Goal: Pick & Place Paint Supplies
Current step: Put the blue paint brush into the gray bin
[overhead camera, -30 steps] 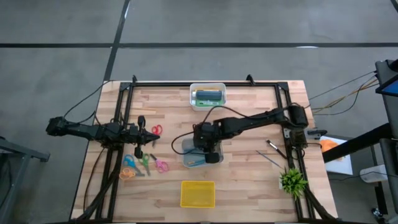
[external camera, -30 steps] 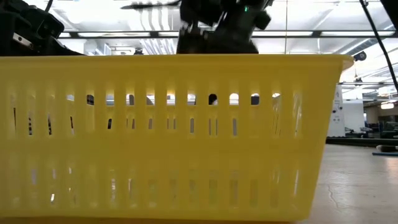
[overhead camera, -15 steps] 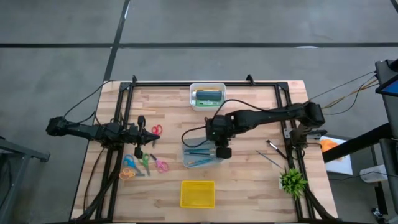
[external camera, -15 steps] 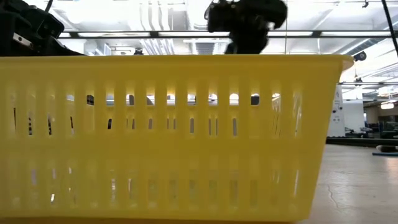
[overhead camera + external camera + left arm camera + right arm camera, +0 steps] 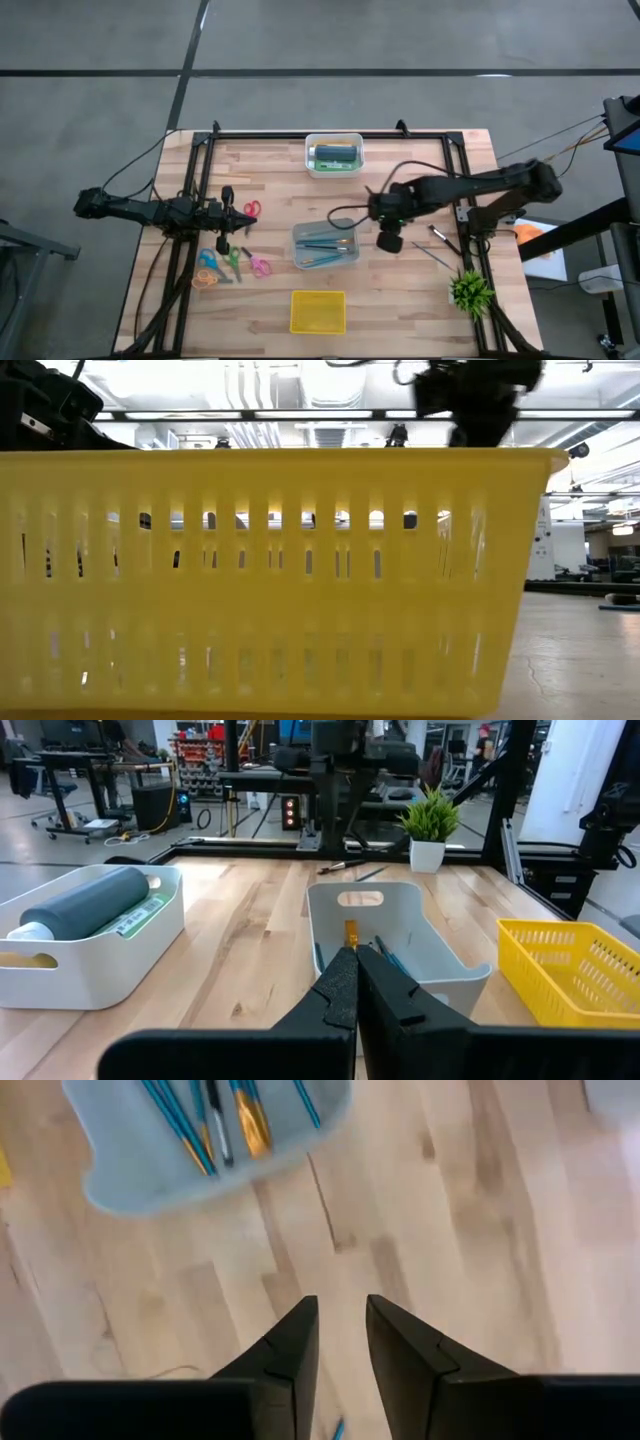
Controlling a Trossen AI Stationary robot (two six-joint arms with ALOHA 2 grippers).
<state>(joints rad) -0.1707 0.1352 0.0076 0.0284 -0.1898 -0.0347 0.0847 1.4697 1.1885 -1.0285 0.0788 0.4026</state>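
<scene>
Several brushes (image 5: 205,1120) with blue and orange-brown handles lie in the grey bin (image 5: 325,245) at the table's middle. Two more brushes (image 5: 436,246) lie flat on the wood near the right edge. Paint tubes (image 5: 335,155), one dark and one green, lie in the white bin (image 5: 60,970) at the far edge. My right gripper (image 5: 388,240) hangs over bare wood between the grey bin and the loose brushes, pointing down, open by a narrow gap (image 5: 340,1320), with nothing in it. My left gripper (image 5: 355,975) rests shut at the table's left.
A yellow slotted basket (image 5: 318,311) stands at the near edge and fills the low view. Several coloured scissors (image 5: 232,262) lie at the left. A green spiky plant (image 5: 470,290) stands in the near right corner. Black frame rails run along both sides.
My right gripper has risen from over the grey bin and swung toward the table's right edge, rolling about its own axis as it went. The brushes in the bin, hidden under it before, now show.
</scene>
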